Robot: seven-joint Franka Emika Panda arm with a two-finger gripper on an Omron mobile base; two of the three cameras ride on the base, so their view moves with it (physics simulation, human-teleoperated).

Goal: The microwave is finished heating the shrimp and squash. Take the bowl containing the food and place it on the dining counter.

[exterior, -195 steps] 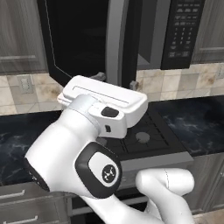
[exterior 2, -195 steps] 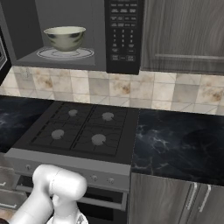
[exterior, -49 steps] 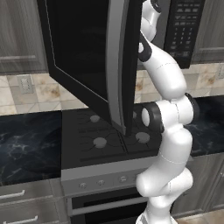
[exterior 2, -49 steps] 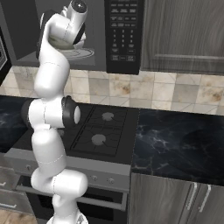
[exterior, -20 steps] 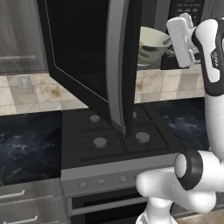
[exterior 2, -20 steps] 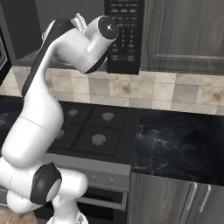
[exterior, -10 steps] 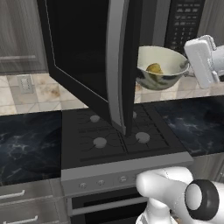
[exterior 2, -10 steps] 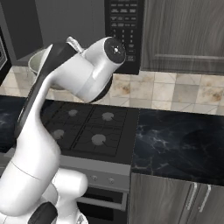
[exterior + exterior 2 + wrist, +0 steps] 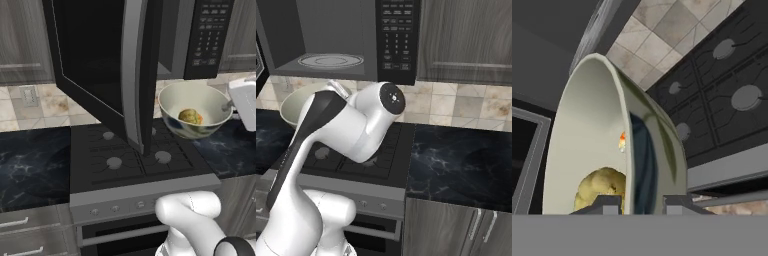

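Clamped on the rim of the bowl (image 9: 587, 150), the claw (image 9: 643, 204) has its two finger tips nearly together, one tip inside the bowl wall and the other outside it. In the hand view the wall runs straight up from between the tips. The bowl is in the air, carried by the claw, and it hangs over the stovetop (image 9: 130, 155), in front of the microwave (image 9: 150, 60) and below its open cavity.

Inside the bowl, close to the inner finger tip, lies the squash (image 9: 599, 187), a yellowish lump. A little further from the claw, along the wall, is the shrimp (image 9: 621, 141), of which a small orange piece shows. In the left base view the bowl (image 9: 195, 110) extends to the left of the white hand, with the squash (image 9: 189, 116) at its bottom and the shrimp (image 9: 199, 119) touching it.

The microwave door (image 9: 100, 70) stands wide open, on the far side of the bowl from the claw. In the right base view the glass turntable (image 9: 331, 60) in the cavity sits above the bowl (image 9: 298, 107), and the arm hides the claw.
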